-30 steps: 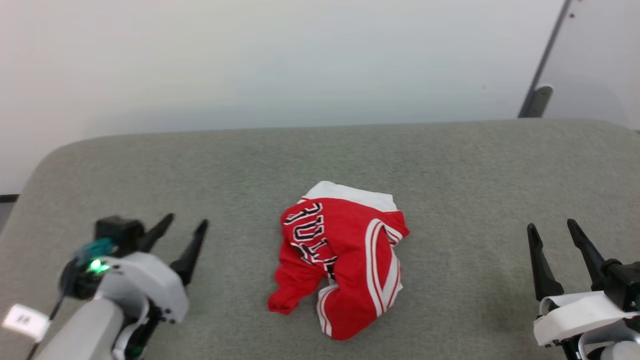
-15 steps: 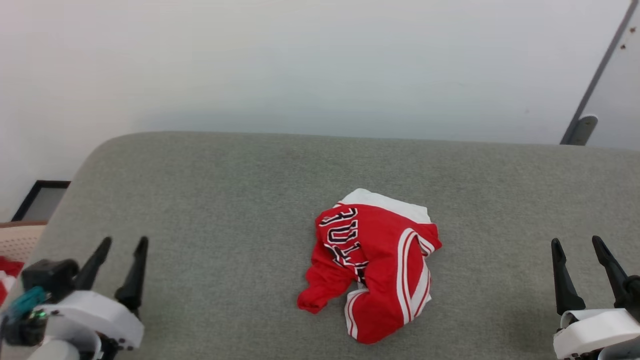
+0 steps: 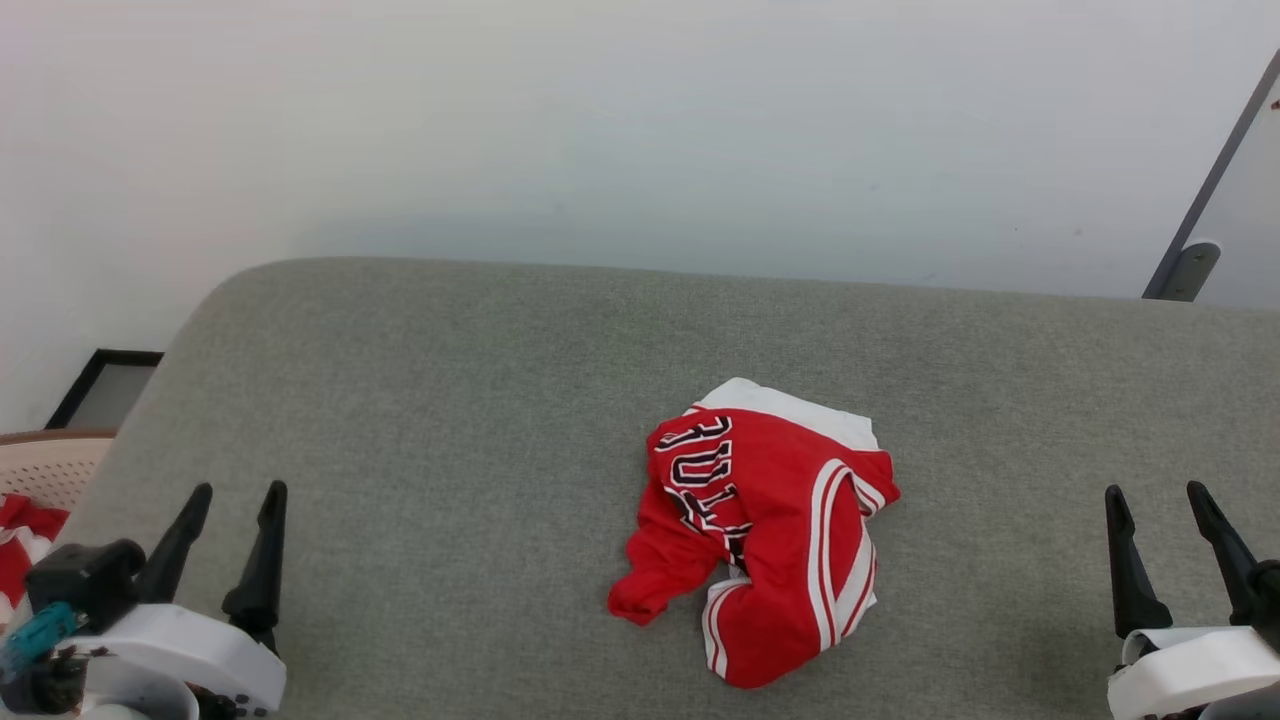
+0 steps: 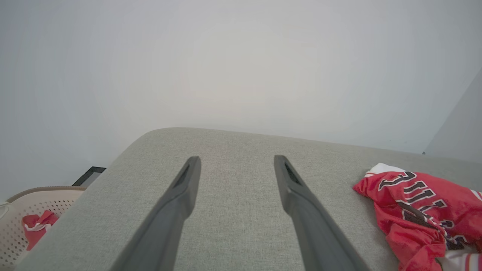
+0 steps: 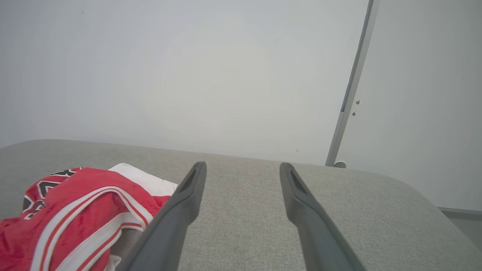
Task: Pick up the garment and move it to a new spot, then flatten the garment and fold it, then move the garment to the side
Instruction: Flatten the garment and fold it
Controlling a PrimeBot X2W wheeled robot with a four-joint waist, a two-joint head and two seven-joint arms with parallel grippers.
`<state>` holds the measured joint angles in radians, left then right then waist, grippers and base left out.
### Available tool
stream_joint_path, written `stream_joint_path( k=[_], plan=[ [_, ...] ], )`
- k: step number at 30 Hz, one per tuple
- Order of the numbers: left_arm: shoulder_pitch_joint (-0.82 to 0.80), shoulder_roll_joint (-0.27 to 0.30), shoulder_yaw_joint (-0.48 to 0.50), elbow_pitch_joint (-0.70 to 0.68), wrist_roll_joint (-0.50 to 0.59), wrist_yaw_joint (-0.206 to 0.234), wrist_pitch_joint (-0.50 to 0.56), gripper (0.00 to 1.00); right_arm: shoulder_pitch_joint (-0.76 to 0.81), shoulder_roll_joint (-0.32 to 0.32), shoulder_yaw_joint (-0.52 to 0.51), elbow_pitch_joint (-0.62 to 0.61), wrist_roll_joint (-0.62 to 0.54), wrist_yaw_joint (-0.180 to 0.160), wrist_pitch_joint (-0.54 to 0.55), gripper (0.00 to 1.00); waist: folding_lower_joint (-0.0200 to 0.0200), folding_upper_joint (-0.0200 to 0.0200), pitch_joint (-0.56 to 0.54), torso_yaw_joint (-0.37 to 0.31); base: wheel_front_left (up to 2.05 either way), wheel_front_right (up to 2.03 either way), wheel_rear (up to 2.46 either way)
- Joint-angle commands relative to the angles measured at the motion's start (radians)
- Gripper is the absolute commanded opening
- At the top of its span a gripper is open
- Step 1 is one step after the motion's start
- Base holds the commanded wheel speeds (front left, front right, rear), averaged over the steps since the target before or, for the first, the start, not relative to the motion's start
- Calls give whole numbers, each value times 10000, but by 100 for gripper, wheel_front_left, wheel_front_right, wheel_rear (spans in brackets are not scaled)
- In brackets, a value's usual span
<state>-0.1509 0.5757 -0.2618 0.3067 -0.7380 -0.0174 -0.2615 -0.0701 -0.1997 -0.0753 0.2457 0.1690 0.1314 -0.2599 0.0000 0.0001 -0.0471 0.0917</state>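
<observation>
The garment (image 3: 765, 525), a red jersey with white sleeves, striped trim and black lettering, lies crumpled near the middle of the grey padded table (image 3: 450, 400). It also lies at the right edge of the left wrist view as the garment (image 4: 418, 203), and at the lower left of the right wrist view as the garment (image 5: 71, 214). My left gripper (image 3: 237, 492) stands open at the lower left, well apart from the cloth, nothing between its fingers. My right gripper (image 3: 1158, 492) stands open at the lower right, also empty and apart from it.
A beige perforated basket (image 3: 45, 465) with a small red-and-white cloth scrap (image 3: 22, 545) sits off the table's left edge; the basket (image 4: 26, 210) is at the left wrist view's lower left. A white wall stands behind the table, with a grey post (image 3: 1195, 250) at the right.
The camera has swung left, shifting the whole scene rightward and bringing the basket into view. My left gripper has moved a little further from the garment, toward the lower left corner.
</observation>
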Motion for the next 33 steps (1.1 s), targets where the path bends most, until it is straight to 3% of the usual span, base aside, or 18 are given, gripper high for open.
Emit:
stream_joint_path(
  k=[1,8,18,25,33],
  plan=[
    [136,-39,52,-45,68,60,-44,100,81,-5,15,-1,35,-14,-50,100,0,-1,9,-4,0,0,0],
    [166,-134,126,-267,225,85,-44,100,-132,-8,229,-85,157,-14,-25,100,0,-1,159,112,0,0,0],
    [-160,-495,-145,-734,510,107,-33,100,-1199,-456,860,64,670,-14,598,100,0,-1,704,879,0,0,0],
    [-680,-1031,-435,-948,731,-56,-32,100,-2345,-1070,1180,785,1009,-14,1240,100,0,-1,1319,1743,0,0,0],
    [-1155,-1667,-421,-747,1180,-342,-31,100,-3753,-1755,2288,2076,1617,-14,2275,100,0,-1,1959,2430,0,0,0]
  ],
)
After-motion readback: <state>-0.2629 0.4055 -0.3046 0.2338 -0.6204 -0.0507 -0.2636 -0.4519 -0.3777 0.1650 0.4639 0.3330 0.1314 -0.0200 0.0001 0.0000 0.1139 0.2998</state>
